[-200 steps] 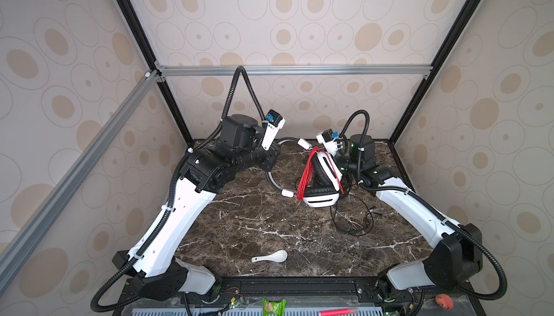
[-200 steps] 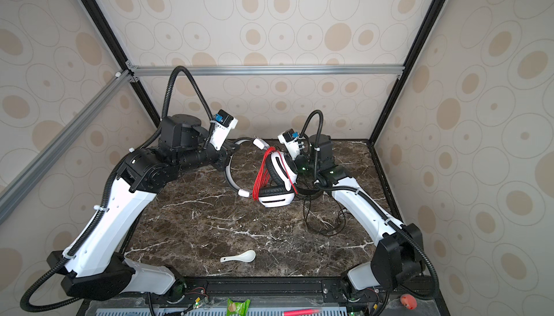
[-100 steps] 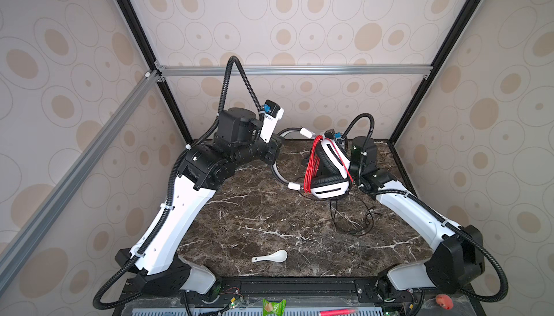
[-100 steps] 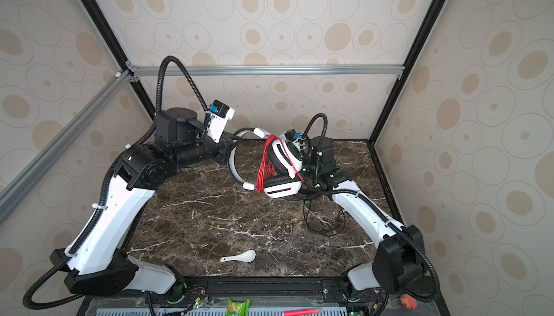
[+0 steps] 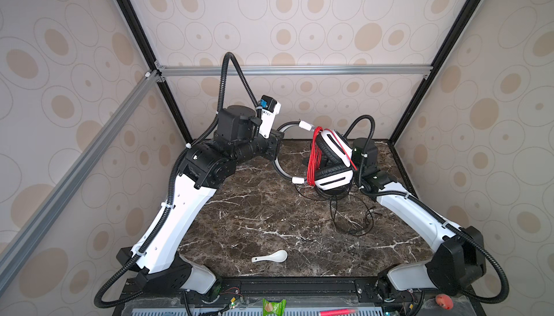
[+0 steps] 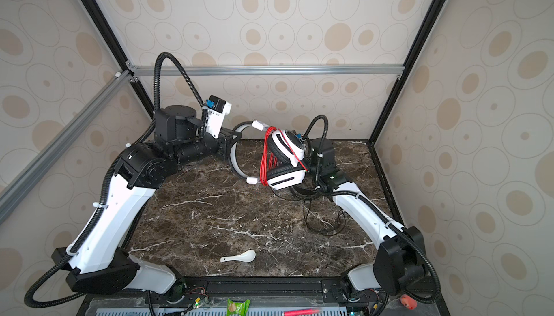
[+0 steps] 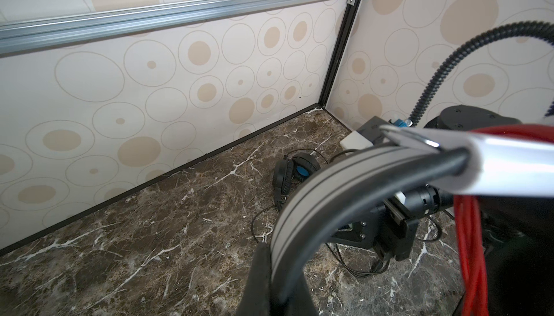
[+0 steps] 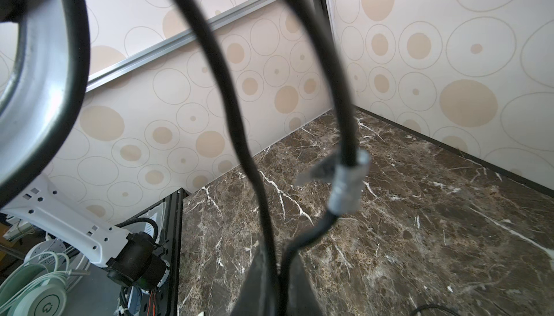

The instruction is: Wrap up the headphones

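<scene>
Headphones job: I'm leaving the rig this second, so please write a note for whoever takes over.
Left gripper shut on the grey band of the white headset, holding it over the marble table.
Right gripper shut on a black cable; whose, unclear.
Done: red cord looped many times around the white headset.
Left: secure that cord; the black headset lies on the table, its black cord loose, unwrapped.

Soft even light filling everything, glare streaking white headset (image 7: 494,164) beyond left pincer (image 7: 275,275), black cord (image 8: 227,89) blurring close to right pincer (image 8: 278,284), edges bowing.
</scene>
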You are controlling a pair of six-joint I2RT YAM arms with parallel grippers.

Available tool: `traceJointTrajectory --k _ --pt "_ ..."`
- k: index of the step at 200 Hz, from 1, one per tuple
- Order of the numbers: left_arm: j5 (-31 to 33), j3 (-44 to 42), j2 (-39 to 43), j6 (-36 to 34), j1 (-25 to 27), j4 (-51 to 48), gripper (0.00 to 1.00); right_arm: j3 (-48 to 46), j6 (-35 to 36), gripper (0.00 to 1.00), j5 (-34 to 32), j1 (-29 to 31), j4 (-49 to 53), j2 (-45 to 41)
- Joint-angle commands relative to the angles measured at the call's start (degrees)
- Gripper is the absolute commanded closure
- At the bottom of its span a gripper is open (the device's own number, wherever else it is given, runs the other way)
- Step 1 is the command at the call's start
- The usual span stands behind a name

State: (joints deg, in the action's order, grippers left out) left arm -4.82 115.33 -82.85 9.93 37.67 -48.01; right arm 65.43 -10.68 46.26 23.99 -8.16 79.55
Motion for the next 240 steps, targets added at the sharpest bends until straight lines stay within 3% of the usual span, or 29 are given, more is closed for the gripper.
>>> traceJointTrajectory --k 1,34,77,109,171,210,240 --pt "0.7 2.4 0.8 4.2 0.2 6.0 1.00 -0.6 0.6 0.95 -0.8 -0.2 -0.5 -2.3" --pt "3.0 2.5 0.8 6.3 0.2 6.1 1.00 -1.8 0.0 1.00 -2.1 -0.1 -1.1 -3.1" --pt "2.3 1.2 1.8 6.3 0.3 6.3 1.00 -2.1 -1.0 0.83 -2.1 -0.1 -1.8 -3.4" --pt "2.2 -0.9 3.1 6.5 0.3 7.1 1.00 -2.3 -0.8 0.82 -2.1 -0.2 -1.3 -4.0" --pt "3.1 -3.3 4.9 8.0 0.3 9.0 1.00 -2.4 -0.2 0.97 -3.2 -0.1 0.4 -4.3" --pt "6.0 -4.5 5.9 12.6 0.2 11.9 1.00 -3.4 0.5 1.00 -5.1 -0.1 1.5 -5.1" --pt "12.3 -8.3 8.1 18.7 0.2 16.8 1.00 -5.3 0.5 1.00 -8.9 -0.2 1.3 -7.1"
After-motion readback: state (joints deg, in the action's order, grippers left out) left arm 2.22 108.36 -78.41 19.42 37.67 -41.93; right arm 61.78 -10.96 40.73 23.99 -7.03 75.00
